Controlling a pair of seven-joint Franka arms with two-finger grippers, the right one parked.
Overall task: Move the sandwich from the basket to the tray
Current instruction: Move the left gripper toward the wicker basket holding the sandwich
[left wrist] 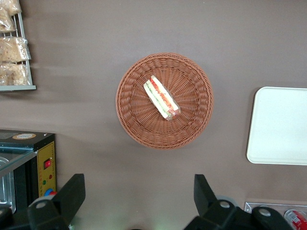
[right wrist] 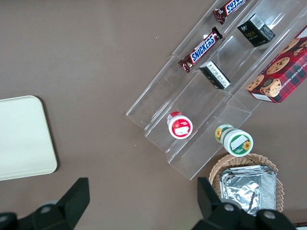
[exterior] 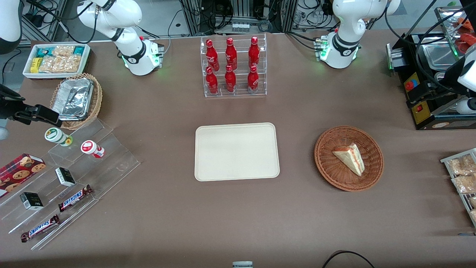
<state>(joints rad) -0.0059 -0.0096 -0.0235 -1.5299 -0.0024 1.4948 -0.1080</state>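
The sandwich, a pale wedge with a red and green filling stripe, lies in the round reddish-brown wicker basket. The cream tray sits bare at the table's middle, beside the basket toward the parked arm's end. My left gripper hangs high above bare tablecloth, farther from the front camera than the basket and well apart from it. Its black fingers are spread wide open with nothing between them.
A clear rack of red bottles stands farther from the front camera than the tray. A black machine and a wire rack of packed snacks occupy the working arm's end. Acrylic snack shelves and a tan foil-tray basket sit toward the parked arm's end.
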